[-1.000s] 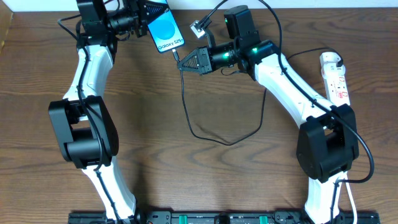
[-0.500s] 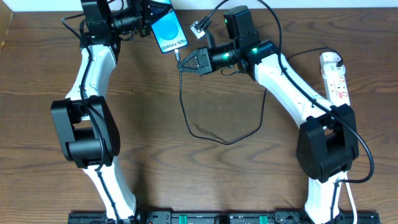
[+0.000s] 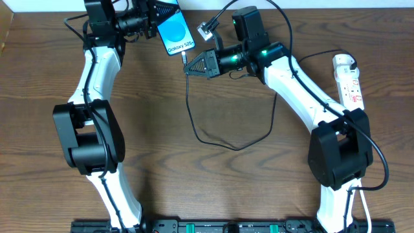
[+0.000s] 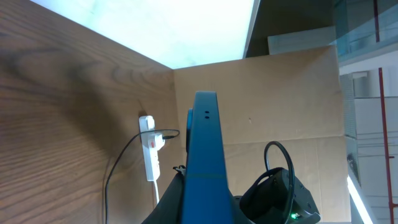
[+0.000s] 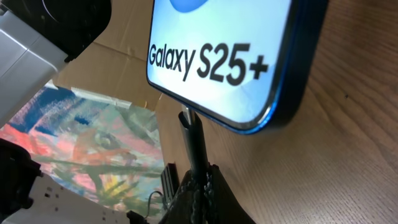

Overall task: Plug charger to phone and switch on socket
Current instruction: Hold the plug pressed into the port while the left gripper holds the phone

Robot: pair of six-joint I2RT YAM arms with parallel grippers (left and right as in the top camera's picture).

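Note:
My left gripper [image 3: 157, 14] is shut on the phone [image 3: 176, 33], holding it up at the table's far edge; its blue screen reads "Galaxy S25+". The left wrist view shows the phone's blue edge [image 4: 204, 155] between my fingers. My right gripper [image 3: 191, 65] is shut on the charger's connector end [image 5: 194, 146], its tip just under the phone's bottom edge [image 5: 249, 118]. I cannot tell whether the tip is in the port. The black charger cable [image 3: 220, 144] loops across the table. The white socket strip [image 3: 348, 83] lies at the right, the charger's white plug [image 3: 345, 63] on its far end.
A small grey connector [image 3: 208, 27] is mounted on the right arm beside its black camera housing [image 3: 249, 22]. A brown cardboard wall [image 4: 273, 99] stands at the table's right side. The strip also shows in the left wrist view [image 4: 151, 155].
The left gripper and phone shifted slightly right between the first two frames. The right gripper with the connector stayed just under the phone's bottom. Nothing has visibly moved in the last half second.

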